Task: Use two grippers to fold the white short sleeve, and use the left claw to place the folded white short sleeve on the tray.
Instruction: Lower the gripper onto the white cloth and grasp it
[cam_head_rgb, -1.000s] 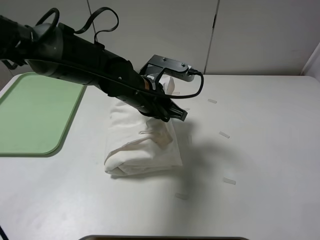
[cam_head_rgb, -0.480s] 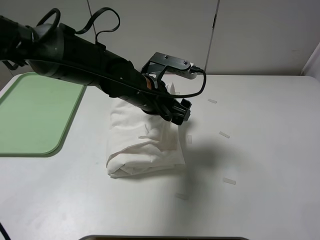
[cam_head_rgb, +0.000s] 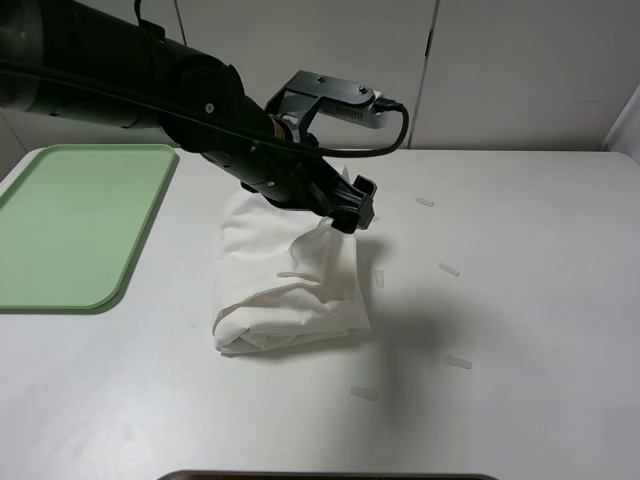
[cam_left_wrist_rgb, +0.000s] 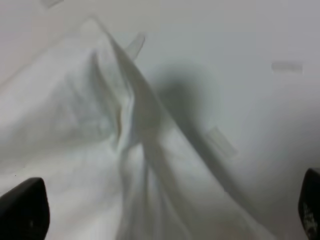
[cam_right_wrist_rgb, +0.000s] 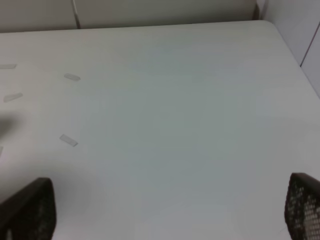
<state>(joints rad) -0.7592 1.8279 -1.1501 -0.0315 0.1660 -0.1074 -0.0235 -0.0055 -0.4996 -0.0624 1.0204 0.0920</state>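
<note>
Left claw: my left claw (cam_head_rgb: 352, 207) hangs just over the far right corner of the white short sleeve (cam_head_rgb: 285, 290). Its jaws stand wide apart and nothing is clamped between them.
Left claw, close up: from my left wrist, the two fingertips (cam_left_wrist_rgb: 22, 207) sit at opposite edges of the picture. A raised ridge of the white cloth runs up between them. I cannot tell whether either tip brushes the fabric.
Left arm: it reaches in from the far left of the high view and slopes down toward the middle of the bench (cam_head_rgb: 530, 300). A grey wrist bracket (cam_head_rgb: 335, 90) sits above the claw, and a black cable (cam_head_rgb: 400, 135) loops off it.
Right claw: my right claw (cam_right_wrist_rgb: 165, 207) has its jaws wide apart, with only bare bench under them. It is out of sight in the high view.
White short sleeve: it lies on the bench as a rumpled, folded bundle near the middle. Its far right corner is drawn up into a peak under my left claw.
Tray: the pale green tray (cam_head_rgb: 60, 220) lies flat at the left side of the bench. The white short sleeve is to its right, near it but not touching.
Tape scraps: small pale tape scraps (cam_head_rgb: 448, 269) are scattered on the bench to the right of the bundle and in front of it.
</note>
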